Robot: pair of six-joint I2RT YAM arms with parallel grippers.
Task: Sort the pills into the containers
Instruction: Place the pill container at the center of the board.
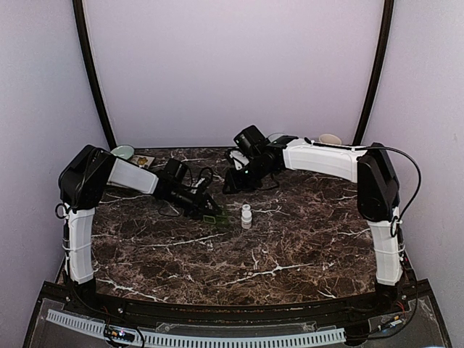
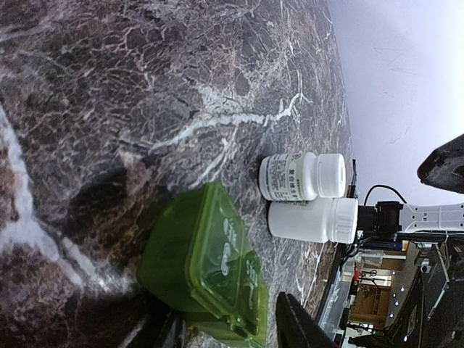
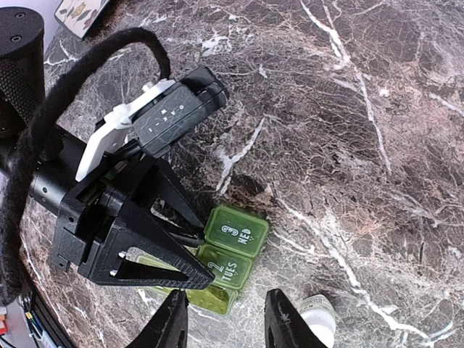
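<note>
Pale lilac walls (image 1: pixel 232 65) all around, and under your arms a dark marble table (image 1: pixel 290 246), glossy and shot through with white veins. Your left arm reaches in towards the middle of the slab. There you find the pill organizer (image 2: pixel 203 264), a strip of translucent green plastic with rounded square lids; the right wrist view reads "3 WED" and "2 TUES" on two of them.

Your left gripper (image 2: pixel 228 312) straddles the near end of that strip. Its black fingers stand apart, one on each side, and a sliver of marble shows between one finger and the plastic. So it is released, not clamped.

Just past the organizer stand two small white plastic bottles, cylinders with white caps, side by side and almost touching. The labelled bottle (image 2: pixel 290 176) carries a pale green printed wrap. The plain bottle (image 2: pixel 308 220) beside it is smooth and bare.

Your right arm comes across from the far right. The right gripper (image 3: pixel 228 297) hangs above the scene with its dark, tapered fingers spread and nothing between them. It looks down on the left gripper's angular black frame and looped cable.

At the back left edge sit a pale round bowl (image 1: pixel 122 151) and a flat printed card (image 1: pixel 143 161). A small cream cup (image 1: pixel 330 138) stands at the back right.
</note>
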